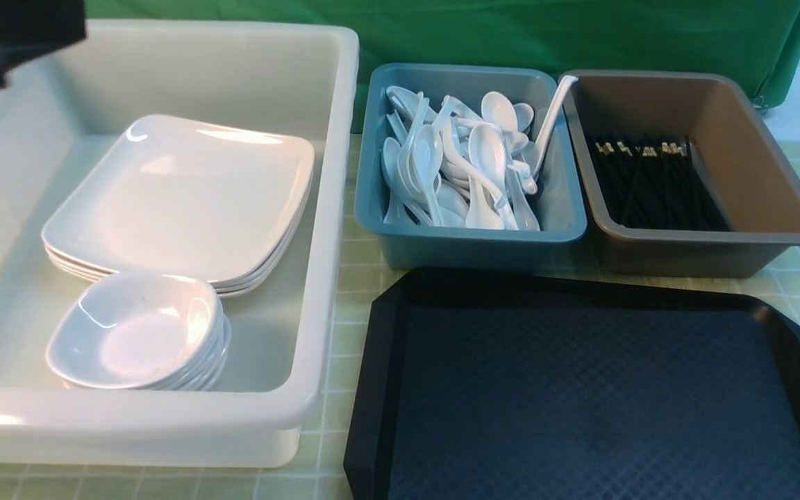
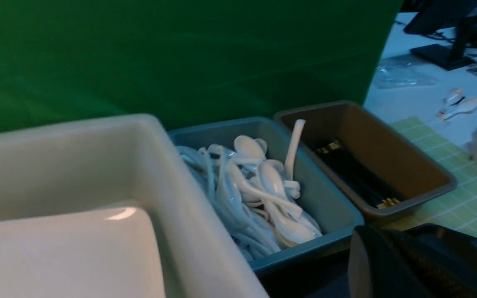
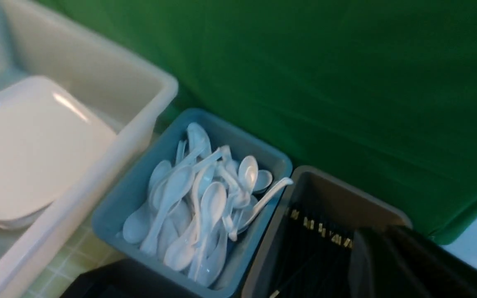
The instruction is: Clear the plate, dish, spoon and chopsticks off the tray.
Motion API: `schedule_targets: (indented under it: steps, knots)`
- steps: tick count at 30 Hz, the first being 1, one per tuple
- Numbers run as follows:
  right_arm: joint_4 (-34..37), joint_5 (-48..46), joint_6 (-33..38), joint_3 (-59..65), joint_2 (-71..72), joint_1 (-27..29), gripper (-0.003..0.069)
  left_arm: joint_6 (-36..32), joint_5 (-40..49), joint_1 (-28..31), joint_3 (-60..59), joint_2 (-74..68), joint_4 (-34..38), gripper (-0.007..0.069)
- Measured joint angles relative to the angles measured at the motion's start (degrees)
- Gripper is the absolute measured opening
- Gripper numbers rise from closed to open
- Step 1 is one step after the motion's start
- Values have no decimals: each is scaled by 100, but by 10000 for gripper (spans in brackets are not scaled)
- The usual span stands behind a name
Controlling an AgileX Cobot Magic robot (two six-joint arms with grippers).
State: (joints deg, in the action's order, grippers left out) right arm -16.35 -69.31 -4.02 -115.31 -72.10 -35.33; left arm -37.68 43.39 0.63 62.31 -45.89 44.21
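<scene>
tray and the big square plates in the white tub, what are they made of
The tray looks like matte black plastic, with a diamond-textured surface and a moulded raised rim. The plates look like glossy white glazed ceramic, going by the sharp highlights, though melamine could look the same.

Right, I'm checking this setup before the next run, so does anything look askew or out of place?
Only one small thing: a white spoon in the blue tub stands tilted, its handle poking above the rim beside the brown tub. I see no spills or damage.
</scene>
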Motion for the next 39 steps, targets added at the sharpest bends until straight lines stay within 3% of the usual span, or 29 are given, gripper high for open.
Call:
schedule_targets:
  steps: [6, 12, 16, 17, 18, 23, 29, 39]
  knots:
    - [-175, 284, -298, 1257, 1595, 0, 21, 193, 628, 0, -6, 748, -463, -18]
    - [-194, 1777, -713, 4048, 3814, 0, 21, 346, 733, 0, -153, 1215, -591, -18]
    - [-203, 4209, -928, 6456, 5551, 0, 21, 495, 778, 0, -496, 1332, -537, -18]
    - [-203, 4210, -933, 6560, 5617, 0, 21, 495, 778, 0, -537, 1333, -530, -18]
    - [-197, 5462, -965, 7434, 6147, 0, 24, 508, 805, 0, -710, 1345, -488, -18]
    - [-197, 7474, -975, 8964, 6953, 0, 56, 538, 828, 0, -1259, 1370, -452, -18]
    - [-197, 7639, -980, 9303, 7131, 0, 139, 570, 1013, 0, -1699, 1370, -378, -18]
    - [-208, 6886, -980, 9325, 7132, 0, 181, 570, 717, 0, -1704, 1370, -383, -17]
